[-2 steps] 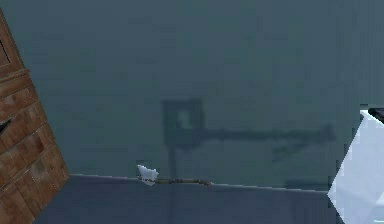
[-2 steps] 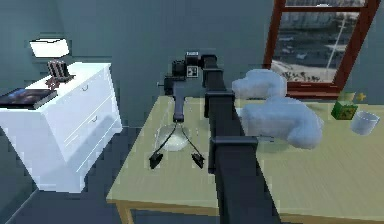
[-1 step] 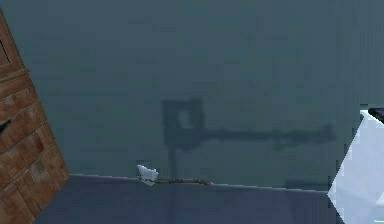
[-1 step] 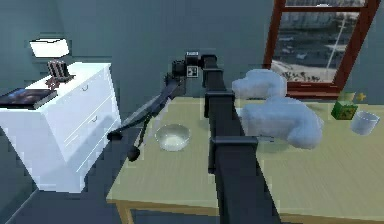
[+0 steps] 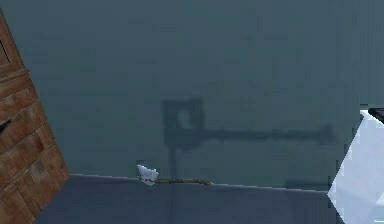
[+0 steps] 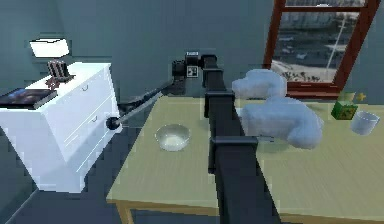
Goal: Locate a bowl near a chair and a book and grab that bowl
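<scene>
In the arm side view the arm (image 6: pixel 232 160) rises from the bottom edge across a tan table (image 6: pixel 150 185). The pale bowl (image 6: pixel 173 137) stands on the tabletop just left of the arm, toward the table's left side. Farther out, the gripper (image 6: pixel 120 113) reaches past the table's left edge, its thin fingers (image 6: pixel 140 105) slanting toward a white dresser (image 6: pixel 70 130). The bowl lies right of the fingertips and nearer, apart from them. How the jaws stand cannot be told, nor whether the gripper holds anything. A green box (image 6: pixel 348 108) and a pale cup (image 6: pixel 365 122) stand at the table's far right, before a brown-framed window (image 6: pixel 310 45). The forward view has a wooden cabinet (image 5: pixel 20 140) at its left against a blue-grey wall (image 5: pixel 200 60).
</scene>
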### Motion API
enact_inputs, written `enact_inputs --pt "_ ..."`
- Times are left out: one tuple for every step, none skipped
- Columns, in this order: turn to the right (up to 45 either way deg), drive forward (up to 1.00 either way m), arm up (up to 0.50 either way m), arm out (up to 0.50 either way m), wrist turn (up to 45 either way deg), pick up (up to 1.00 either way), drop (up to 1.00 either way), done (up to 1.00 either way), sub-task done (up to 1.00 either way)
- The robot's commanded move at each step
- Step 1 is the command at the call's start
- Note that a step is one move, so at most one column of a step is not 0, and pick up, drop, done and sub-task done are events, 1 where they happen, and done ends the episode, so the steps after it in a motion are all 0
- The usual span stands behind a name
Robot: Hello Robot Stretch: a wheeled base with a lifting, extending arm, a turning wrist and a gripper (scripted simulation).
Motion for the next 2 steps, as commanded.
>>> enact_inputs --pt "0.0 0.00 0.00 0.00 45.0 0.00 0.00 0.00 0.00" --pt "0.0 0.00 0.00 0.00 33.0 0.00 0.00 0.00 0.00"
